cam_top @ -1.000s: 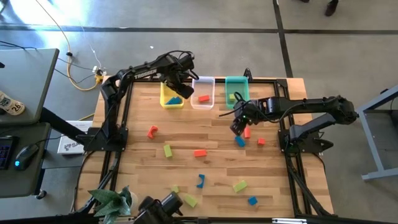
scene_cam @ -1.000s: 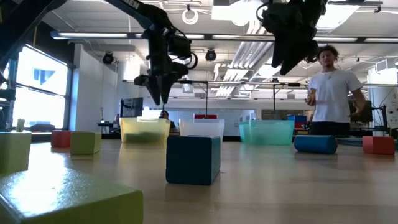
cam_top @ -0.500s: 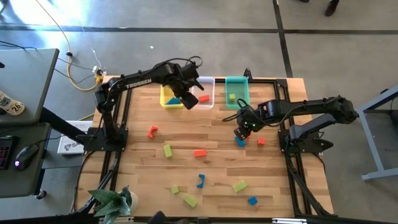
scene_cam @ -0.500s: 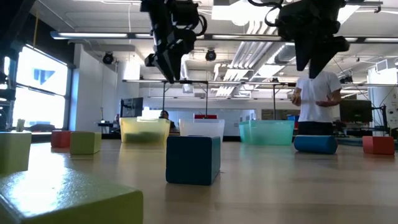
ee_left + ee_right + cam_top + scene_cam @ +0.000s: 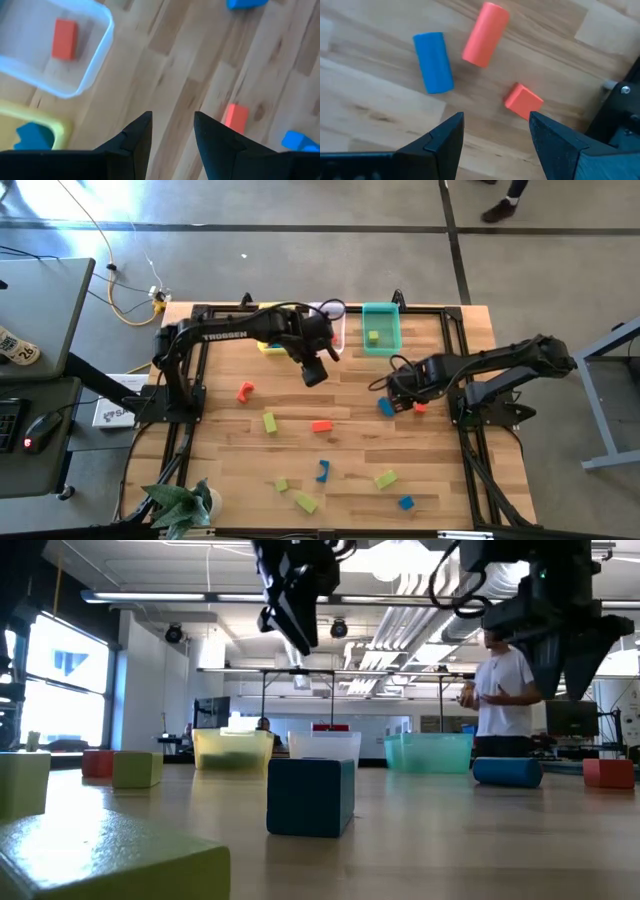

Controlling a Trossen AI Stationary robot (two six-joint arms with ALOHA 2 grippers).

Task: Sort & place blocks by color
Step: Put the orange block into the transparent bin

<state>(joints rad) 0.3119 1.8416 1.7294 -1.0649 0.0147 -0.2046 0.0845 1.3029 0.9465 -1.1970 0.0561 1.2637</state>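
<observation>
Left gripper hovering over bare tabletop just near of the clear bin, jaws spread, nothing between them. One red block inside that bin; blue block in the yellow bin beside it. Right gripper low on the right side, jaws spread and empty, directly over a cluster: blue cylinder, red cylinder, small red cube, all just ahead of the jaws, none touched. Green block in the teal bin. Remaining blocks scattered across the near half.
</observation>
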